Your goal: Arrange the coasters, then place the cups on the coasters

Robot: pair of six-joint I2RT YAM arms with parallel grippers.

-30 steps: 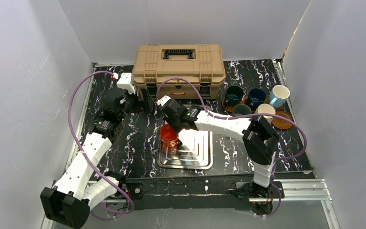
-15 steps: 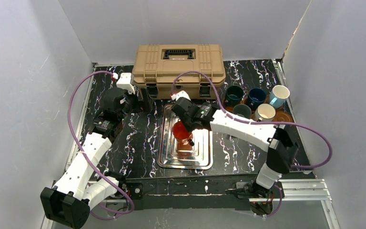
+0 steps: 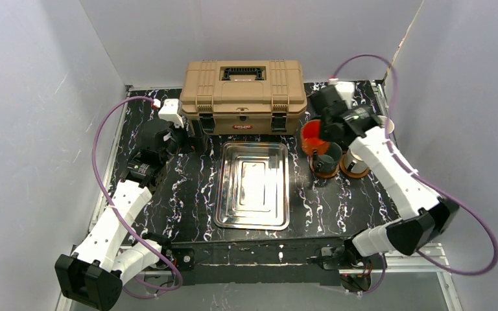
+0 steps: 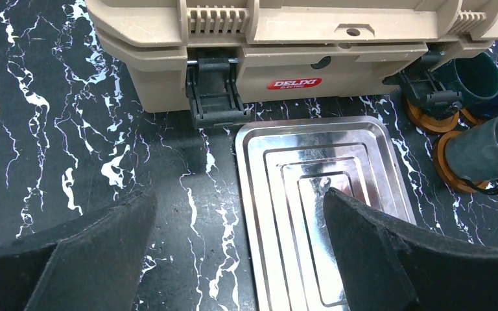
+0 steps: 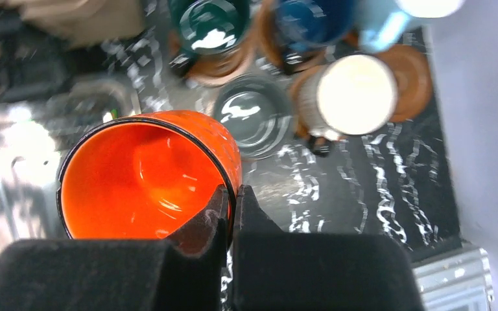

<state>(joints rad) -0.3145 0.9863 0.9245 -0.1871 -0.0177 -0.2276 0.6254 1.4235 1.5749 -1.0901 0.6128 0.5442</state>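
Left of my right gripper [image 5: 232,194], the tan toolbox [image 4: 298,45] reads DELIXI; my jaws pinch tight on the glossy orange cup [image 5: 142,175], dark-rimmed.

cups [image 5: 149,178]: 6 | coasters [image 5: 414,79]: 6 | steel tray [image 3: 251,184]: 1 | toolbox [image 3: 243,84]: 1

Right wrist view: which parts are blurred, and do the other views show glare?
Right wrist view: motion blur smears the tabletop and the cream cup, most toward the left; the orange cup, pinched at its rim by the right tool, looks sharper. Left wrist view: sharp, with bright glare on the steel tray. Top external view: right gripper and forearm motion-blurred, the rest sharp and evenly lit.
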